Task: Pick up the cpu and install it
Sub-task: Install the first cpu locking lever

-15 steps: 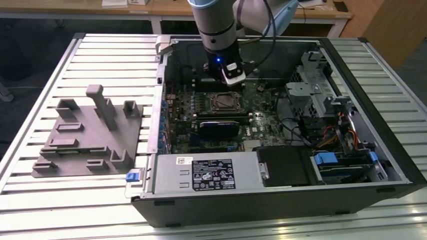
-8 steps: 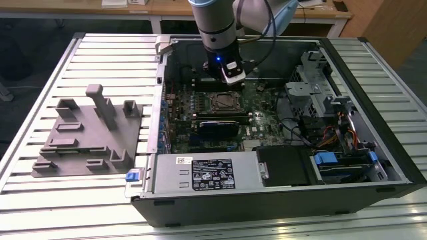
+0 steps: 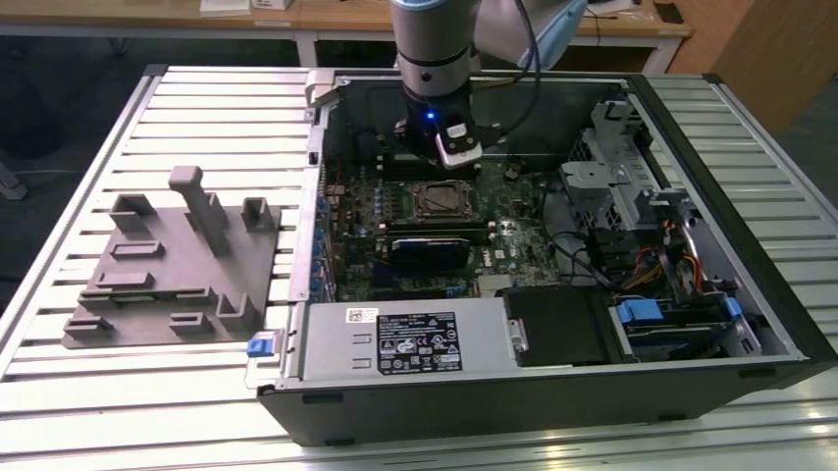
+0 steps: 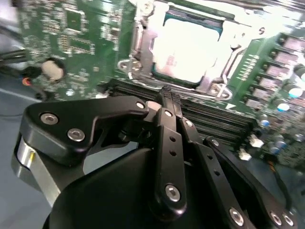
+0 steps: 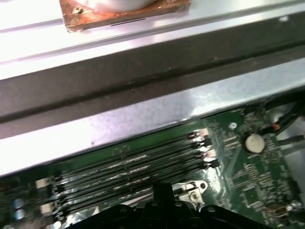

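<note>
The cpu is a pale silvery square lying flat inside the metal socket frame on the green motherboard. In the exterior view the socket sits mid-board inside the open computer case. My gripper hangs just behind the socket, toward the case's back wall. In the second wrist view the black fingers meet at their tips with nothing between them, a short way from the cpu and over the memory slots. The fingertip also shows above those slots in the first wrist view.
A grey fixture plate lies on the slatted table on the exterior view's left. A white-labelled power supply fills the case's front. A black block sits below the socket. Drive cages and cables crowd the exterior view's right.
</note>
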Robot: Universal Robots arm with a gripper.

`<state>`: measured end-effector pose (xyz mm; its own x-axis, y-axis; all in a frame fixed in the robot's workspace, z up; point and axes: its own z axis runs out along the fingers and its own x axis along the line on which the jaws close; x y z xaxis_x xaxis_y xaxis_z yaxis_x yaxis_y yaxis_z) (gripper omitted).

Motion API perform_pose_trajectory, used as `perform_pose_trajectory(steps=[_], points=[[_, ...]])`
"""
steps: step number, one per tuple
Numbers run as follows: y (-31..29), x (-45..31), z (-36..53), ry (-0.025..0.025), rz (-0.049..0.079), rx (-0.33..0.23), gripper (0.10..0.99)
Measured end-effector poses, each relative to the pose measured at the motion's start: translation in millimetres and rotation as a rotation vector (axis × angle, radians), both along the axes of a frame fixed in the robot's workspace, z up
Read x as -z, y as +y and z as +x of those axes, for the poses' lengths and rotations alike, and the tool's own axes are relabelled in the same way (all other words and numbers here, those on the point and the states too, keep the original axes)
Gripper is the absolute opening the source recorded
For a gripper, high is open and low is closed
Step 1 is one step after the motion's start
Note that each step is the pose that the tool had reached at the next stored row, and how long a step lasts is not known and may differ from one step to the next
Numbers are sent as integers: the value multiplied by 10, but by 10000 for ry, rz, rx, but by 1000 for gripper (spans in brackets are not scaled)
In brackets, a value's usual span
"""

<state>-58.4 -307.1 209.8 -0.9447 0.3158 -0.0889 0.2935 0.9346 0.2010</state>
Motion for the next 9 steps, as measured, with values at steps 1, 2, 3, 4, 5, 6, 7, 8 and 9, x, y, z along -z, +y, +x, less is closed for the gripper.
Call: perform_pose_trajectory(steps=[1,2,3,4,5,6,7,8,9], points=[[-3,0,6,74,-5,0,106],[-6,0,11,127,-9,0,106],[-12,-1,16,189,-14,1,106],[-20,0,23,257,-20,1,106],[-30,0,28,308,-28,1,106],[-33,1,33,346,-69,3,106],[-33,2,35,376,-143,5,106],[-33,2,36,406,-248,9,106],[-33,3,38,431,-358,10,106]])
